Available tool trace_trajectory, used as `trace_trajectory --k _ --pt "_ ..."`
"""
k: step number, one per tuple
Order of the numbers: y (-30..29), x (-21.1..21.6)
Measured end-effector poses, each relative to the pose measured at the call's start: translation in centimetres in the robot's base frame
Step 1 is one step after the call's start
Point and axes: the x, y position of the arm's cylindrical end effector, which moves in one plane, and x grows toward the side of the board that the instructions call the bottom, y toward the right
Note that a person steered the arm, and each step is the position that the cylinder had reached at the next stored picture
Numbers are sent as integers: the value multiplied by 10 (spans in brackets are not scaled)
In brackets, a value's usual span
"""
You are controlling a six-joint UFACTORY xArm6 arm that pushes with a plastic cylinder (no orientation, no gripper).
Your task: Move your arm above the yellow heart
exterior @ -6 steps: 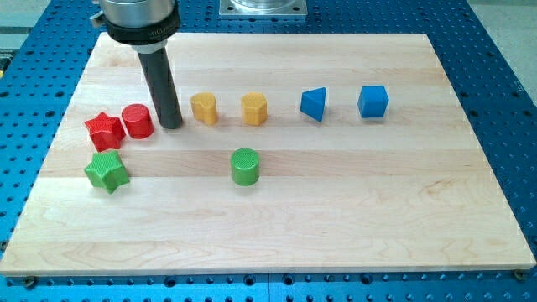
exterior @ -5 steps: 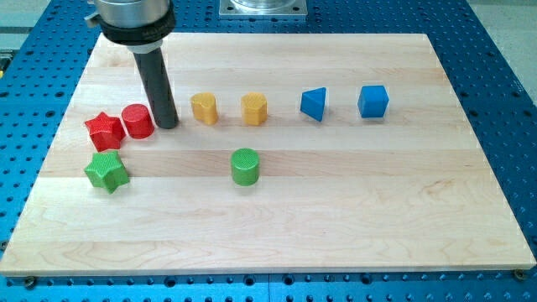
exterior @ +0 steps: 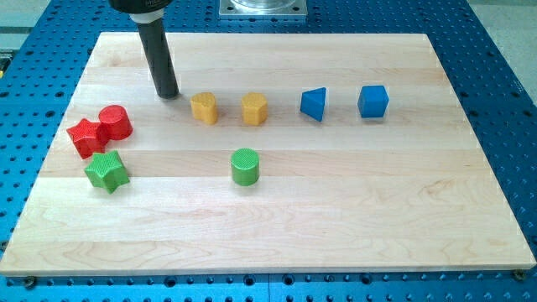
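Your tip [exterior: 168, 94] sits on the wooden board [exterior: 336, 210] near the view's top left, up and to the left of the yellow heart [exterior: 204, 108] — close, but not touching it. The rod ends bare: no claw to open or close, and it holds nothing.

The yellow heart is a small, squat, mustard-yellow block; its lobes are hard to make out from this angle. It stands upright in a row running to the view's right: a yellow hexagon-like block [exterior: 255, 109] beside it, then a blue triangular block [exterior: 313, 104] and a blue cube [exterior: 372, 101].

Toward the view's left edge you see a red cylinder [exterior: 115, 122] touching a red star [exterior: 86, 137], with a green star [exterior: 106, 170] just below them. A green cylinder [exterior: 245, 166] stands alone near the middle.
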Motion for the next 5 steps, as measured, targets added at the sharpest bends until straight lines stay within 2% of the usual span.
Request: trace_trajectory --k 4,5 --pt "41 -8" --pt "44 -23"
